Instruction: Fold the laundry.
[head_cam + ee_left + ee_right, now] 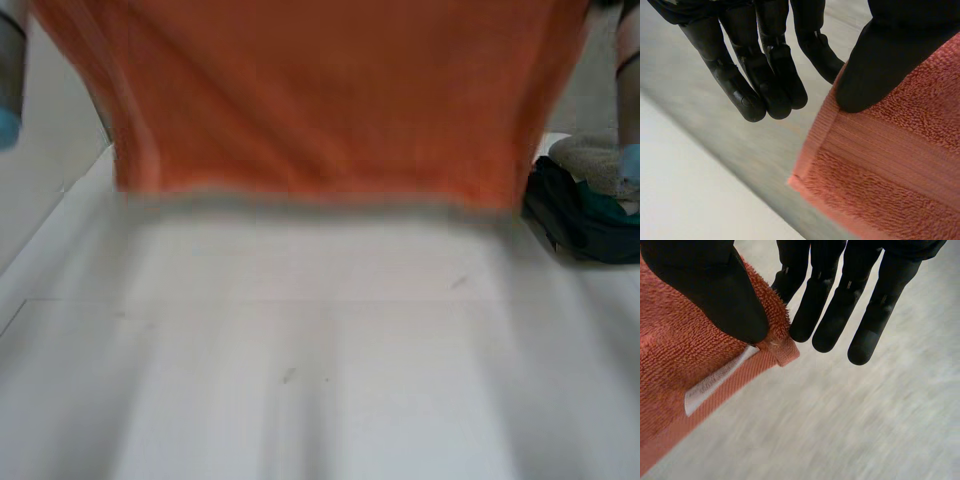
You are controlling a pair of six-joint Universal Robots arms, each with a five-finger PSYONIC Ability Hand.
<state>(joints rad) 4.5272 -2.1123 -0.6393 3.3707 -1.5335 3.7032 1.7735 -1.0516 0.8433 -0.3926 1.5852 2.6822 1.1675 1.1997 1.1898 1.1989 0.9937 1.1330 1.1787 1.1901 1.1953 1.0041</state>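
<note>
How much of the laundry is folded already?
Nothing looks folded yet. In hand: the orange towel hangs spread above the table, one corner pinched by the left hand and another by the right hand. Left: folding it, then the heap of clothes at the table's right side.

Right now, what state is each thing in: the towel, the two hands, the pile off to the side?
towel: unfolded, held up, hanging spread between both hands.
left hand: shut on the towel, thumb pinching near a corner, other fingers straight.
right hand: shut on the towel, thumb pinching the corner by the white label.
pile of laundry: crumpled, unfolded, on the table.
</note>
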